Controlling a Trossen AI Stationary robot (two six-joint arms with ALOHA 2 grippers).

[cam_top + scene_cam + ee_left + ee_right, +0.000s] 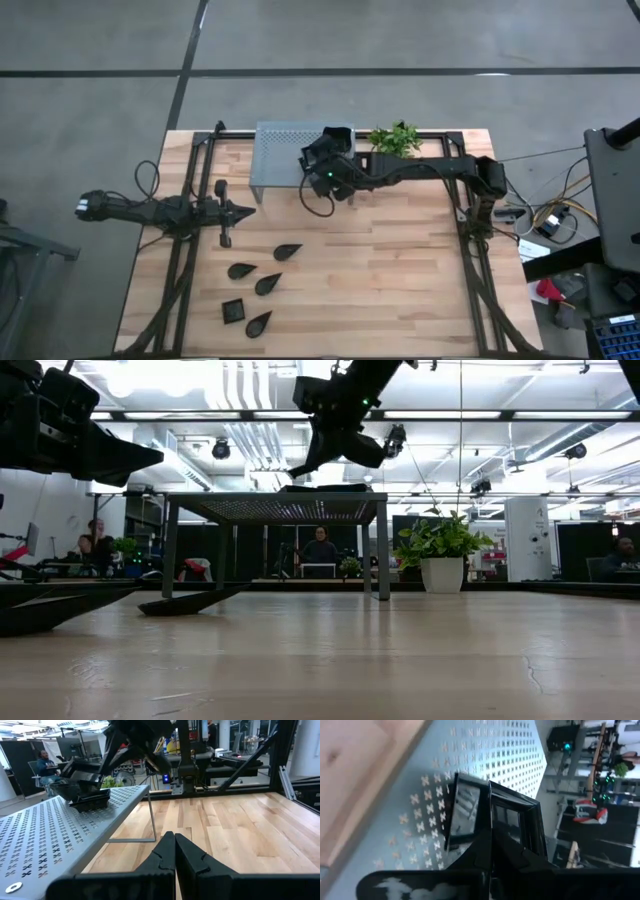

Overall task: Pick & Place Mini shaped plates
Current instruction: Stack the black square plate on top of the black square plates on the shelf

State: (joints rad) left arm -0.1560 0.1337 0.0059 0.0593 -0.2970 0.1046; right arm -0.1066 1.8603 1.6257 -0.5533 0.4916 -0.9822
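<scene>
A stack of black square mini plates (340, 133) (90, 799) (467, 815) rests on top of the grey perforated shelf (280, 150) near its right end. My right gripper (330, 152) (294, 471) (490, 845) is shut and slants down toward the far edge. It hangs just above the stack with the rim of a black square plate between its fingers. Several more plates lie flat on the table near the front left: leaf shapes (287, 251) (241, 270) (267, 284) and a small square (233, 310). My left gripper (250, 210) (175, 845) waits shut and level at the left.
The shelf stands on thin legs (383, 550) at the table's far middle. A small green plant (395, 138) (440, 545) in a white pot stands to its right. Bare wood (400, 270) fills the table's right half. People sit in the room beyond (320, 550).
</scene>
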